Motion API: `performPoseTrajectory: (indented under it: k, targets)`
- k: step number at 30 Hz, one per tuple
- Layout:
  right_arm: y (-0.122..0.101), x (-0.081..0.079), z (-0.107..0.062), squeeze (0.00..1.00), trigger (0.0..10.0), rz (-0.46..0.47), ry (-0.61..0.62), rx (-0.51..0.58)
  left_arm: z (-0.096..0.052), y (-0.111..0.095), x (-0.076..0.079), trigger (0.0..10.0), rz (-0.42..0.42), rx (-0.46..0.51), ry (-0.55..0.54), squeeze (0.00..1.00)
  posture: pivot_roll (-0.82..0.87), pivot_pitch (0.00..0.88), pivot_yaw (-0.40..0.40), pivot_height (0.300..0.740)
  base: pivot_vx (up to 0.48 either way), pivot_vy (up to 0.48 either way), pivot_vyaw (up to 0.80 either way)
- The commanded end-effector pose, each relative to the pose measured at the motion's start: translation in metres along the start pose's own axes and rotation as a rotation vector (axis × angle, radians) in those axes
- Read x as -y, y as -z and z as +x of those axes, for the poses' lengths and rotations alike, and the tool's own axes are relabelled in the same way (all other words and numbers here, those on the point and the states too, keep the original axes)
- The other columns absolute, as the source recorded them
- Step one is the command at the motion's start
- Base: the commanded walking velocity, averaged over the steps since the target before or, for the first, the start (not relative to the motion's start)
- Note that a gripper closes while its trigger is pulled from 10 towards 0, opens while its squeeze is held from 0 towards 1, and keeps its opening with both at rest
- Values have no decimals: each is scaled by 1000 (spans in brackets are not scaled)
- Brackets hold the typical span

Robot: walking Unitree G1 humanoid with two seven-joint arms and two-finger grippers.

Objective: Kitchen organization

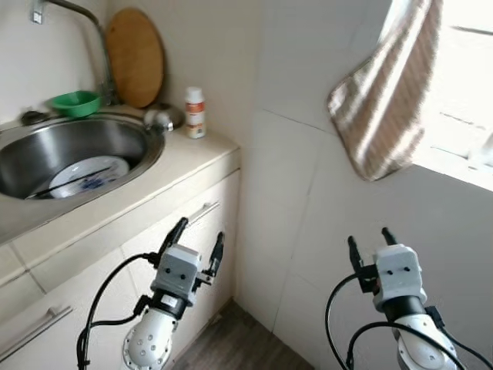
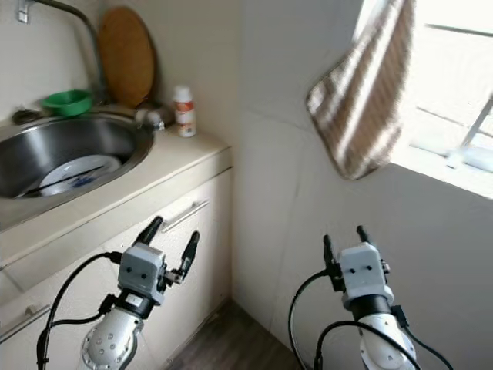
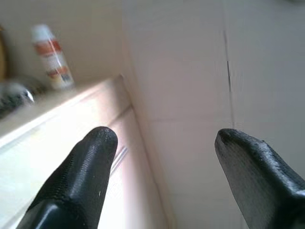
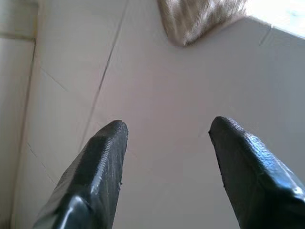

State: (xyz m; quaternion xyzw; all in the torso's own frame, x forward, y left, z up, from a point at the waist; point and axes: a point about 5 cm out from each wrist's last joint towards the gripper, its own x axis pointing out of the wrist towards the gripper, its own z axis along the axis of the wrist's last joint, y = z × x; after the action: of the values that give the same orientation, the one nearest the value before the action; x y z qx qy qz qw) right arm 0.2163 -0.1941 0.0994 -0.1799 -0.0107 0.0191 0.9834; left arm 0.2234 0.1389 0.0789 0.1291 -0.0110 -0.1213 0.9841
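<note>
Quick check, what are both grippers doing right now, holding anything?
Left gripper: open, empty, raised in front of the cabinet.
Right gripper: open, empty, facing the tiled wall below the hanging towel.

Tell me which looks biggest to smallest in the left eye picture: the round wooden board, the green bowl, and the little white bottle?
1. Wooden board, clearly biggest.
2. Green bowl.
3. White bottle.
The bowl and bottle look close in size, one wide, one tall, so their order is unsure.

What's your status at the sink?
Left gripper open, empty, by cabinet. Right gripper open, facing tiled wall. White plate in steel sink, untouched. Striped towel hangs above.
</note>
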Motion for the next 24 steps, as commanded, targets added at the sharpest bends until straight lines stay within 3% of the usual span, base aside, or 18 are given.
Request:
performPoseTrajectory:
  k: [1,3,9,20,24]
  targets:
    - [13,-6,2,0,10000,-15,-48,-58,-3,17,1,10000,18,-129,-21,0,-14,0,-40,740,0,330,-788]
    - [28,-20,-2,0,10000,0,-126,-160,-5,20,-1,10000,23,-152,-49,0,-8,0,-42,740,0,375,-784]
    - [32,-25,2,0,10000,-42,-167,-196,-7,21,-5,10000,12,-164,-59,0,5,0,-46,740,0,457,-764]
    - [37,-27,7,0,10000,-47,-161,-232,-4,27,1,10000,32,-213,-1,0,-2,0,-42,740,0,0,-755]
    - [32,-22,12,0,10000,-36,-108,-206,-1,30,4,10000,44,-230,29,0,-8,0,-37,740,0,-480,-756]
